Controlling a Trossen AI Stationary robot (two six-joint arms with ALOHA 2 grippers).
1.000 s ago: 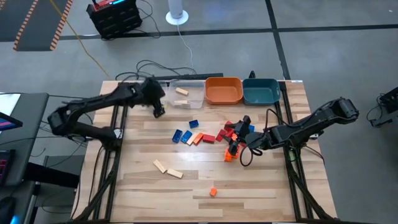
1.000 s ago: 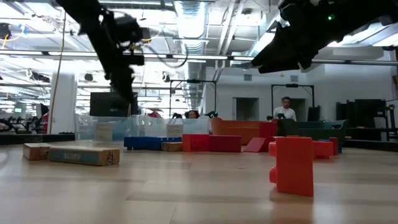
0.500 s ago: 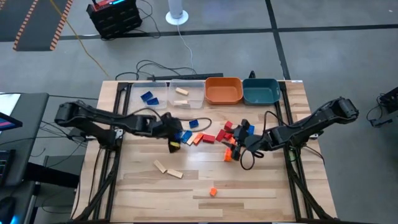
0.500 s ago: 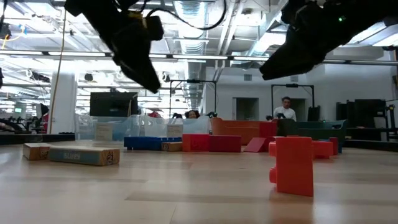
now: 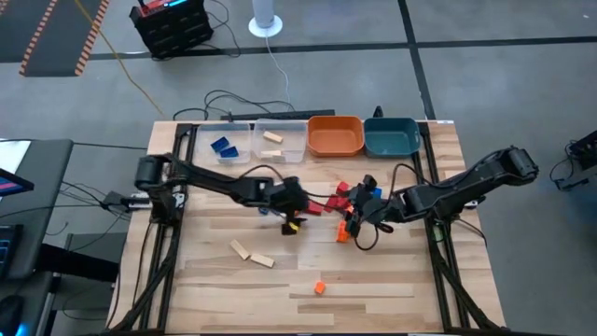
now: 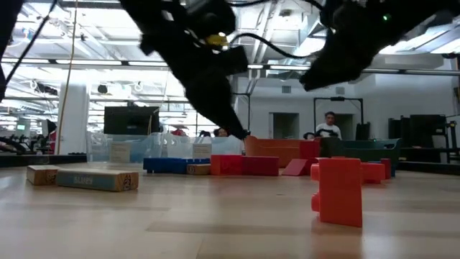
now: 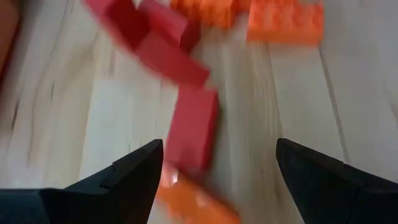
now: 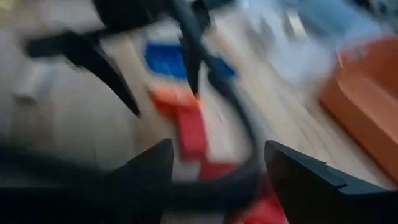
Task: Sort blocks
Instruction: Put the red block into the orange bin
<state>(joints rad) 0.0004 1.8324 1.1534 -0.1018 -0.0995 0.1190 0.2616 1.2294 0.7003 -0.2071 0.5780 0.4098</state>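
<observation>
I had the left gripper (image 7: 214, 163) spread wide right over a red block (image 7: 193, 127) in the mid-surface pile. It looked light, stiff and slick, so I'd pinch its long sides. The right gripper (image 8: 214, 158) hung open nearby.

Light is bright and even from ceiling lamps in the room. Both wrist views are blurred, the right one heavily. Shadows on the table (image 5: 392, 271) are soft.
</observation>
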